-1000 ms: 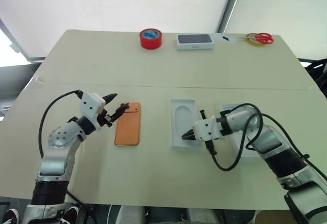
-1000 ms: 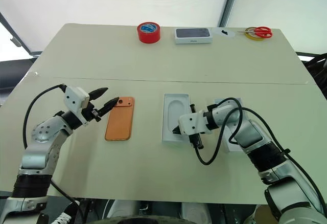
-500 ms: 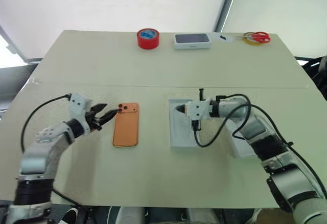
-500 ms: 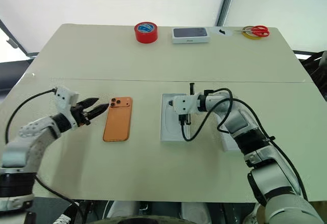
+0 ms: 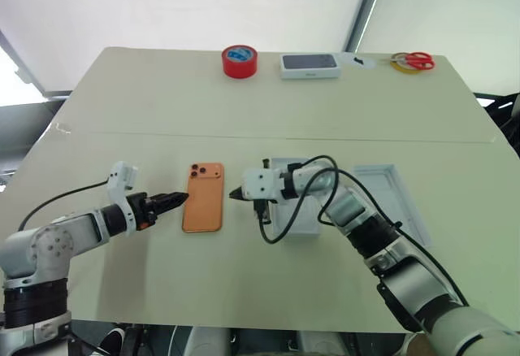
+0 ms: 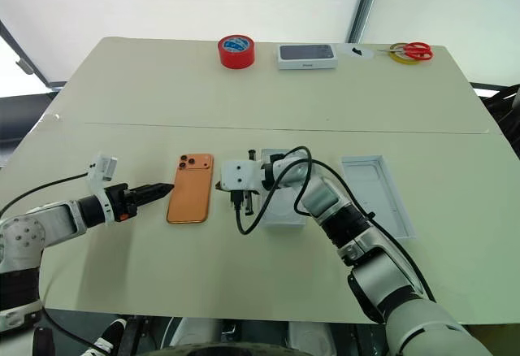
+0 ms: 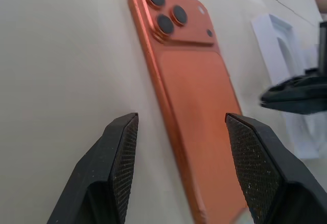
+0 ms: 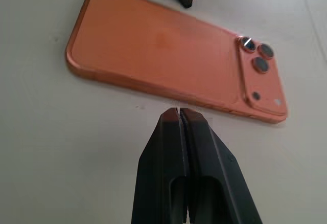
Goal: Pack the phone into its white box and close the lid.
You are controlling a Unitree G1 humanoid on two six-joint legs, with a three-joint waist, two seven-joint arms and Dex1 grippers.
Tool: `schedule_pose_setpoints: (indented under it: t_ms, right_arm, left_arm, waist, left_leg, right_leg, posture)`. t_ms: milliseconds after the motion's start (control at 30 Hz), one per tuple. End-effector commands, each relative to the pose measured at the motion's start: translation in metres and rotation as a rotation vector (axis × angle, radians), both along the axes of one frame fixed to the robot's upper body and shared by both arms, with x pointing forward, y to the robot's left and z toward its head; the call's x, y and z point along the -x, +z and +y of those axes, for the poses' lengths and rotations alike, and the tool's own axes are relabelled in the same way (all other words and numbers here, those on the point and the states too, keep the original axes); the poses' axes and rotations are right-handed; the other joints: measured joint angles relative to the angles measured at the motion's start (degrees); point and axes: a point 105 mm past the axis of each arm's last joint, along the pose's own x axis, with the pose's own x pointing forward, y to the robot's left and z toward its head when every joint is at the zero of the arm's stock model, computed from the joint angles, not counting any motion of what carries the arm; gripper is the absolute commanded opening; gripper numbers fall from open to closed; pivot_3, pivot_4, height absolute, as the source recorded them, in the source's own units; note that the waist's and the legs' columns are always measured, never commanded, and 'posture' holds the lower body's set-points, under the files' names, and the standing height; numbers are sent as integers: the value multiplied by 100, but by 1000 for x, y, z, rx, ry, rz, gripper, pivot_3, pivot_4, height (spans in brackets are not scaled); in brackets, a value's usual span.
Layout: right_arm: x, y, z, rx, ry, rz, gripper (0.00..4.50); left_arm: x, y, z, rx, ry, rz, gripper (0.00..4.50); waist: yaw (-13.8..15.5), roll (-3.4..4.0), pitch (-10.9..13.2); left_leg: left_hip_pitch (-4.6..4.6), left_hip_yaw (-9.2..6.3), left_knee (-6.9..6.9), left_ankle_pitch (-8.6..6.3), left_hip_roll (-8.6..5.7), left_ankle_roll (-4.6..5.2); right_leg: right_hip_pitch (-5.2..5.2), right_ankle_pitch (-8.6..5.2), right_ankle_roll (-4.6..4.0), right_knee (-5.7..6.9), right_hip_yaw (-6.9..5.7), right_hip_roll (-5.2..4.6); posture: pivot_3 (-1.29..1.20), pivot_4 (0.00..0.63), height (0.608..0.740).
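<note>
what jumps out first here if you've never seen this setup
The flat orange smartphone lies camera side up in the middle of the pale table, and both hands point at it from opposite sides. The left hand has its black fingers open toward one long edge, while the right hand, fingers shut, aims at the other. At the far edge, a red tape roll and red-handled scissors catch the eye too.
</note>
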Motion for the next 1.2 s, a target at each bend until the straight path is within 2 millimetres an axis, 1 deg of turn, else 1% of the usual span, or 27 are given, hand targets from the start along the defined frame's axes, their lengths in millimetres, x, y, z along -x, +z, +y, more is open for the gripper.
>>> schedule_pose_setpoints:
  t_ms: [33, 133, 200, 300, 367, 500, 567, 633, 733, 833, 967, 1067, 1100, 1133, 1167, 1200]
  right_arm:
    - [3, 8, 13, 4, 44, -52, 48]
    - [2, -15, 8, 107, 45, -79, 48]
    - [-1, -23, 6, 143, 33, -87, 48]
    - [-4, -24, 8, 144, 17, -92, 48]
    - [-4, -24, 9, 146, 20, -93, 48]
    - [-3, -21, 10, 137, 25, -92, 48]
    - [-2, -22, 7, 140, 29, -86, 48]
    - [-4, -21, 4, 141, 24, -89, 48]
    - [-8, -20, 1, 142, 9, -94, 48]
    - [-8, -18, 0, 132, 4, -93, 48]
    - [-7, -16, 2, 109, 6, -85, 48]
    - [-5, -14, 4, 102, 12, -81, 0]
    - [-5, -14, 5, 102, 14, -81, 0]
    - [-5, -14, 5, 99, 14, -80, 0]
    - [-5, -14, 5, 100, 14, -78, 0]
    - [-5, -14, 5, 102, 16, -77, 0]
  left_arm:
    - [8, -10, -8, 8, -15, 107, 2851]
    - [10, -17, -17, 3, -27, 138, 2851]
    - [6, -22, -23, 2, -13, 155, 2851]
    - [2, -22, -40, 18, -35, 156, 2851]
    - [1, -21, -48, 28, -51, 161, 2851]
    - [-12, -23, -68, 62, -54, 185, 2851]
    - [-18, -17, -75, 45, -71, 163, 2851]
    - [-22, -10, -73, 51, -67, 144, 2851]
    - [-26, -6, -59, 61, -22, 134, 2851]
    - [-25, -5, -45, 85, 7, 138, 2851]
    - [-25, -5, -35, 125, 41, 146, 2851]
    - [-23, -3, -33, 147, 44, 140, 2016]
    - [-22, -2, -33, 155, 39, 137, 1576]
    - [-21, -1, -34, 166, 37, 139, 910]
    - [-21, -1, -34, 173, 38, 143, 560]
    - [-20, -2, -34, 171, 35, 146, 560]
  waist:
    - [1, -1, -1]
    - [-4, 0, -4]
    - [6, 3, -17]
    - [43, 12, -30]
    - [38, 10, -34]
    - [40, 14, -41]
    - [44, 13, -41]
    - [40, 13, -41]
    - [38, 13, -41]
    - [24, 13, -40]
    - [-3, 10, -39]
    - [-20, 6, -36]
    - [-23, 3, -34]
    - [-21, 1, -33]
    - [-13, 0, -33]
    - [-12, -1, -33]
  left_leg:
    - [0, -2, 0, 2, 0, -3]
    - [1, -1, 0, 3, 0, -5]
    - [7, -1, 1, 3, -2, -5]
    - [42, -7, 1, 2, -4, -5]
    - [102, -8, -12, -14, -6, 16]
    - [111, -8, -27, -6, -13, 1]
    - [110, -8, -31, -3, -16, -2]
    - [110, -8, -36, 0, -20, -8]
    - [109, -8, -41, 2, -23, -11]
    - [106, -8, -48, 5, -23, -16]
    - [102, -7, -60, 11, -23, -25]
    - [99, -6, -66, 14, -22, -30]
    - [98, -6, -67, 14, -22, -31]
    - [94, -6, -68, 15, -22, -31]
    - [92, -6, -68, 15, -22, -32]
    - [91, -6, -68, 15, -22, -33]
  right_leg:
    - [0, 0, 0, 1, -1, 0]
    - [1, 0, 0, 1, -1, 1]
    - [9, 0, 0, 0, -1, 0]
    - [49, 0, 0, -5, -3, 0]
    - [85, -1, -1, -16, -3, -3]
    - [87, -1, -1, -17, -3, -8]
    - [88, -1, -1, -17, -3, -8]
    - [93, 0, -1, -17, -3, -10]
    - [100, 0, -1, -17, -3, -12]
    - [94, 0, -1, -17, -3, -12]
    - [84, -1, -1, -19, -2, -12]
    - [77, -1, -1, -19, -2, -12]
    - [75, -1, -1, -19, -2, -12]
    - [70, -1, -1, -18, -2, -12]
    - [66, -1, -1, -18, -2, -12]
    - [67, -1, -1, -18, -2, -12]
  posture:
    - [0, 150, 740]
    - [0, 150, 740]
    - [0, 150, 740]
    - [0, 150, 740]
    - [0, 150, 740]
    - [0, 150, 740]
    - [0, 150, 740]
    - [0, 150, 740]
    - [0, 150, 740]
    - [0, 150, 740]
    - [0, 150, 740]
    - [0, 150, 740]
    - [0, 150, 740]
    - [0, 150, 740]
    - [0, 150, 740]
    - [0, 150, 740]
